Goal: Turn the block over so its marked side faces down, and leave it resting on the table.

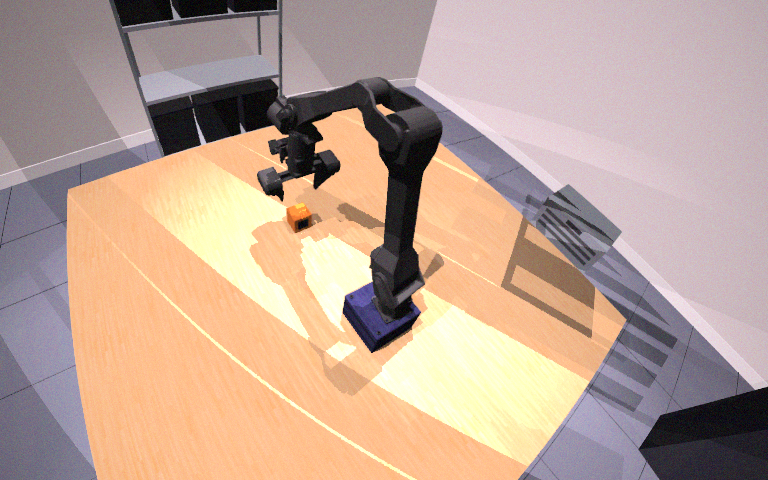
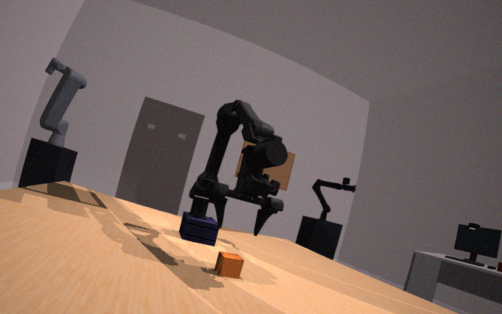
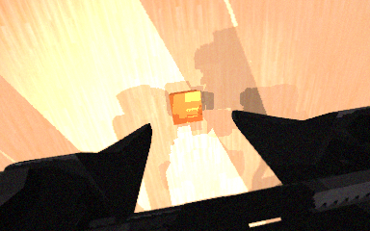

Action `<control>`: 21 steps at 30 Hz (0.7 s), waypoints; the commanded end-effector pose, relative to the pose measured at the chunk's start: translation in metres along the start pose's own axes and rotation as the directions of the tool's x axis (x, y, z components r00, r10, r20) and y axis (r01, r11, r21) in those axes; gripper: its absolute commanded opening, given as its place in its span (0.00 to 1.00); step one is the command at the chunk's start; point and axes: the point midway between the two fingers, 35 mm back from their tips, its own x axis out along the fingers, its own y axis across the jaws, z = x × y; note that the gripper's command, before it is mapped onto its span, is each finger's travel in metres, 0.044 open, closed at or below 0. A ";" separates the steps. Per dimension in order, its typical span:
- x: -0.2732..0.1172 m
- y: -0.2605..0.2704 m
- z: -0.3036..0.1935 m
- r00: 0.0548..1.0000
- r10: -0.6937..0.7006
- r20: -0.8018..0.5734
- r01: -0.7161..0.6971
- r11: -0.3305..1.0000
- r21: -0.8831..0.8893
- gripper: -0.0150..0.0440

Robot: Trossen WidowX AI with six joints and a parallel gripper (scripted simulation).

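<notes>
A small orange block [image 1: 295, 216] [image 2: 232, 267] [image 3: 186, 107] rests flat on the wooden table [image 1: 169, 362] [image 2: 66, 255]. A dark square mark [image 1: 303, 224] shows on its upright side that faces the arm's base in the top view. The top and the sides seen in the exterior view are plain orange. In the wrist view the plain top shows. My gripper [image 1: 299, 192] [image 2: 238, 230] [image 3: 192, 120] is open and empty, pointing down above the block and clear of it. The underside of the block is hidden.
The arm's blue base [image 1: 376, 316] [image 2: 199, 229] stands on the table, toward the camera from the block in the top view. A shelf rack [image 1: 209, 76] with dark bins stands beyond the far table edge. Shadows of the arm fall around the block.
</notes>
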 end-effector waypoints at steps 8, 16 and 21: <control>0.007 -0.001 0.005 0.990 0.008 -0.137 -0.007 1.000 0.004 1.00; 0.038 -0.001 0.000 0.990 0.008 -0.138 -0.007 1.000 0.004 1.00; 0.046 -0.001 -0.001 0.990 0.008 -0.138 -0.007 1.000 0.004 1.00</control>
